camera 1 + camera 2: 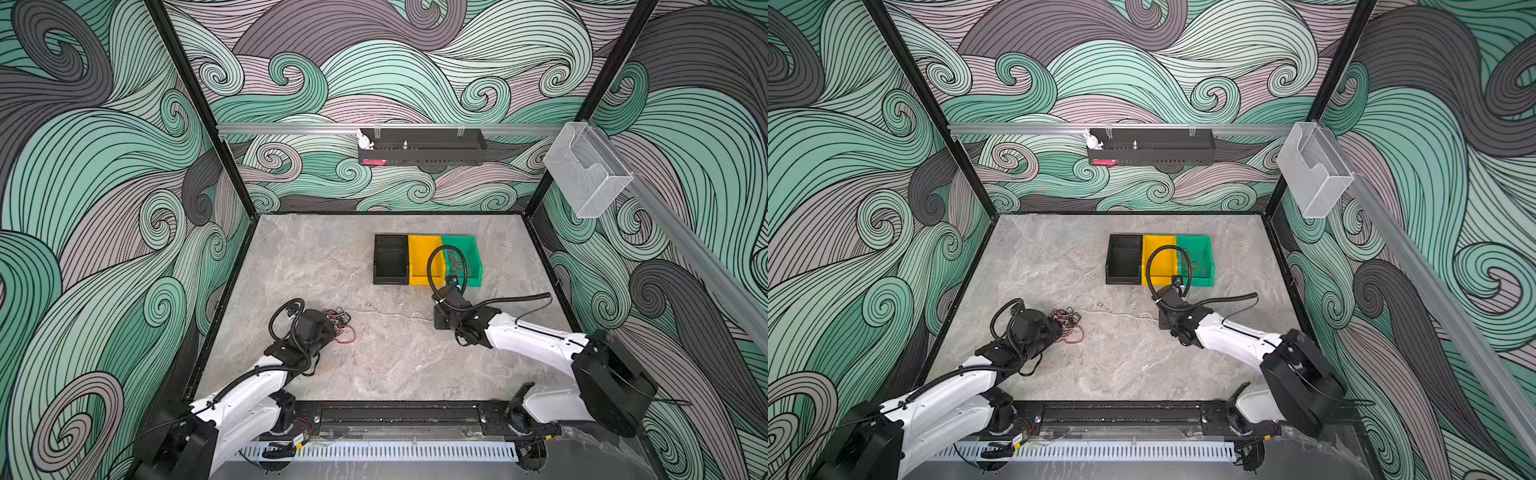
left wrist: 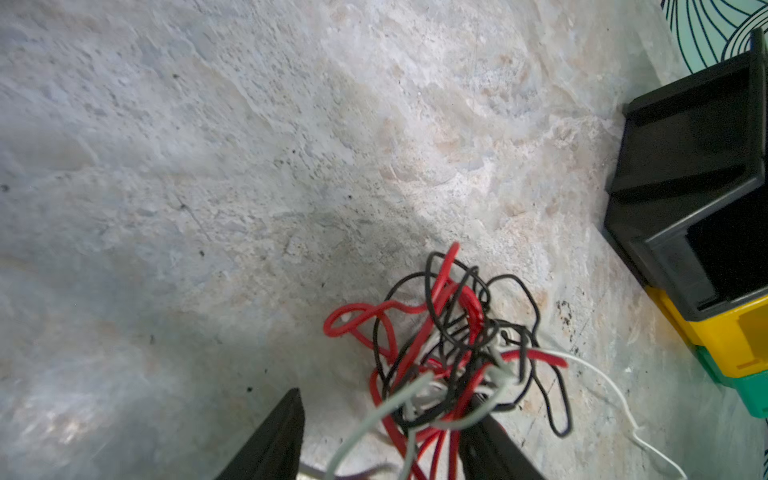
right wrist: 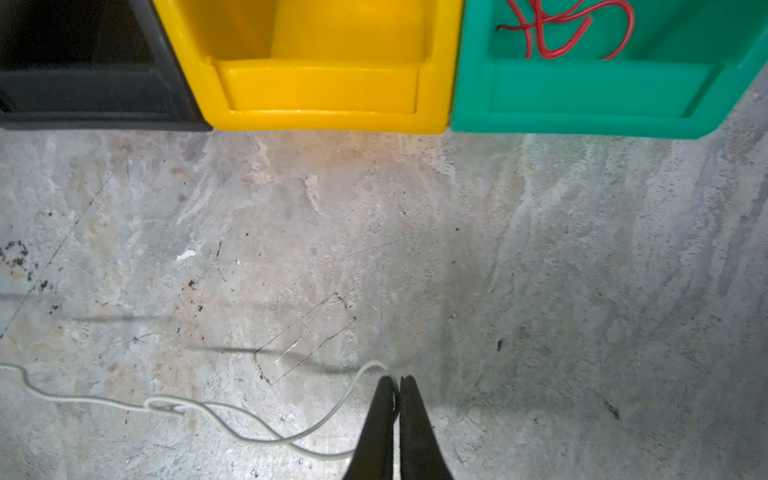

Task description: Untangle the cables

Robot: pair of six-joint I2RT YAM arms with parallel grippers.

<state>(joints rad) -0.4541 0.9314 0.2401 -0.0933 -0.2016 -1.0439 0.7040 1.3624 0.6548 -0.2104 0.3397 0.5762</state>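
The left gripper (image 2: 386, 395) was cut off at the frame edge (only its finger ends showed). Its jaws stood apart, with the tangled cables (image 2: 449, 345) heaped between and just past them. The right gripper (image 3: 397, 379) was pinched closed on a white cable (image 3: 249, 428) trailing toward nine o'clock over the grey stone table (image 1: 374, 365). At one o'clock, red cables (image 3: 561, 29) lay in the green bin (image 3: 582, 95), with wave-patterned walls (image 1: 415, 83) beyond.

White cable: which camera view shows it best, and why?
Right wrist view: the white cable lies close and sharp, curving up to the right gripper. Both top views show only a faint thin line; the left wrist view shows it leaving the tangle.
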